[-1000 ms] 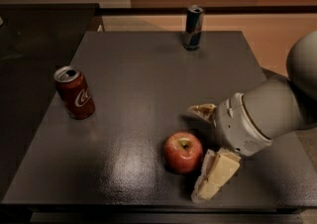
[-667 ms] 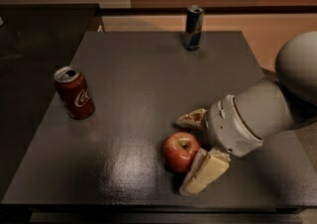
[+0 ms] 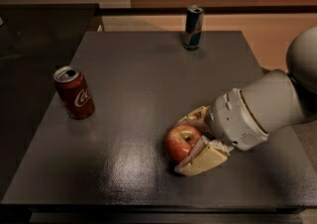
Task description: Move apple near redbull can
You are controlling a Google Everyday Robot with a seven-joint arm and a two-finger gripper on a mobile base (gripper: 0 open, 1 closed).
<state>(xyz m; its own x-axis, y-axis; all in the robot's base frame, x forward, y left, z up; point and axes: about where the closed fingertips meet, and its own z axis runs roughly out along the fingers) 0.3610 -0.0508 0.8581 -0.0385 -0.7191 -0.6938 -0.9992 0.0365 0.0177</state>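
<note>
The red apple with yellowish patches is on the dark table, right of centre and near the front. My gripper reaches in from the right and its two cream fingers press against the apple's far and near sides. The redbull can, slim and blue and silver, stands upright at the table's back edge, far behind the apple.
A red Coca-Cola can stands upright at the table's left side. My large grey arm covers the right front part of the table. A dark counter adjoins the table at the back left.
The gripper has moved left around the apple and its fingers have closed onto it. The apple sits slightly higher in the view than before. Both cans are unmoved.
</note>
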